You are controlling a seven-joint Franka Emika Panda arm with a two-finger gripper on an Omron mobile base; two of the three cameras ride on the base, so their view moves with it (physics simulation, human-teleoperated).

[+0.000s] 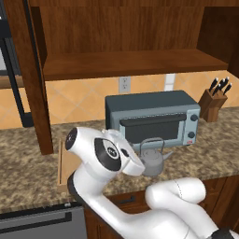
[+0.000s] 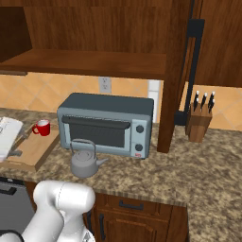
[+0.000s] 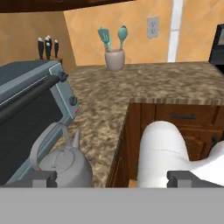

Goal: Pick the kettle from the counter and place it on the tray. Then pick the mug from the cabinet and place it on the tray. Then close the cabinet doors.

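Note:
The grey kettle (image 1: 152, 161) (image 2: 85, 163) stands on the speckled counter (image 1: 205, 149) (image 2: 198, 160) just in front of the toaster oven. In the hand view the kettle (image 3: 65, 166) is at lower left, close by the left finger tip. My gripper (image 3: 113, 179) is open wide, level with the kettle and to its side, with nothing between the fingers. The red mug (image 2: 41, 127) sits on the wooden tray (image 2: 33, 150) (image 1: 64, 164) left of the kettle. The cabinet (image 1: 130, 63) (image 2: 90, 61) above is open, with its doors (image 1: 35, 84) (image 2: 182, 71) swung out.
A grey toaster oven (image 1: 151, 116) (image 2: 106, 124) (image 3: 30, 96) stands behind the kettle. A knife block (image 1: 213, 103) (image 2: 199, 122) is at the right. A utensil holder (image 3: 114, 59) stands far along the counter. Wooden drawers (image 2: 132, 208) lie below the counter edge.

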